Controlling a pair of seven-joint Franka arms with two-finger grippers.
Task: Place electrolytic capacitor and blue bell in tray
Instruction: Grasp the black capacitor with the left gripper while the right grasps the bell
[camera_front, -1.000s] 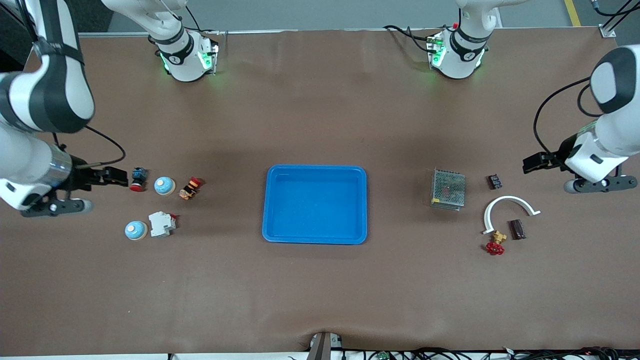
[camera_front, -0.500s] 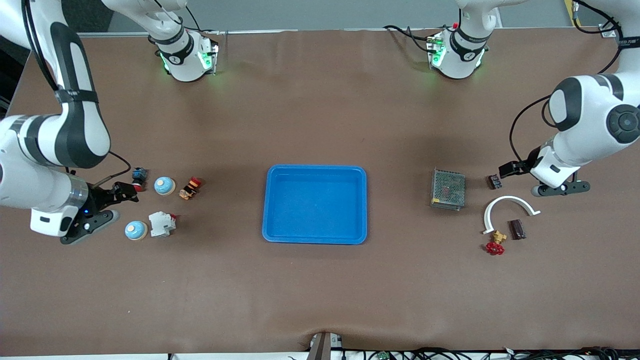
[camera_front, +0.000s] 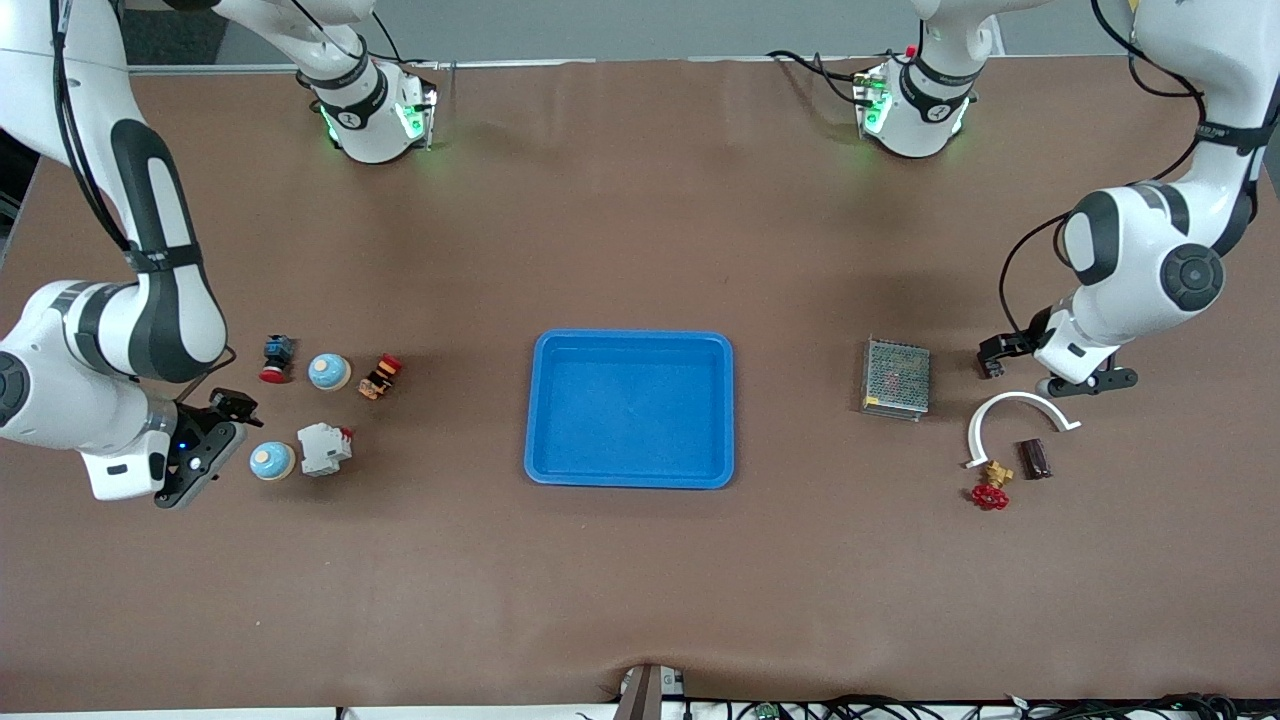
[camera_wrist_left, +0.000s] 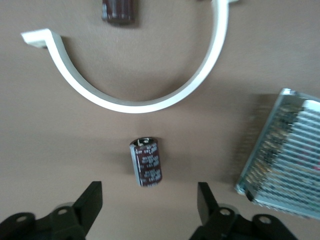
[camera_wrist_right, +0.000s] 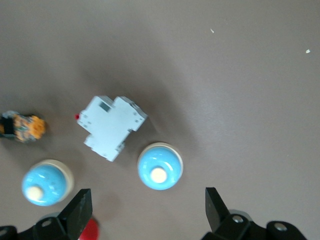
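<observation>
The left wrist view shows what the front view nearly hides: an electrolytic capacitor (camera_wrist_left: 146, 161), dark and lying on its side, sits on the table under the left gripper (camera_wrist_left: 149, 200), in line with the wide gap between its parted fingers and touched by neither. From the front, that capacitor (camera_front: 990, 366) is only a dark speck at the gripper's (camera_front: 992, 352) tip. A white curved clamp (camera_wrist_left: 131, 85) lies just past it, a metal mesh box (camera_wrist_left: 287, 155) to one side, cut off by the frame edge. A second dark cylinder (camera_wrist_left: 118, 10) is likewise clipped. The right wrist view shows the right gripper (camera_wrist_right: 147, 207) spread wide over a blue bell (camera_wrist_right: 160, 166), with a white breaker (camera_wrist_right: 111, 126) beside it and another bell (camera_wrist_right: 45, 182) off to one side. The tray (camera_front: 629, 478) sits mid-table, well apart from both grippers, with nothing in it.
</observation>
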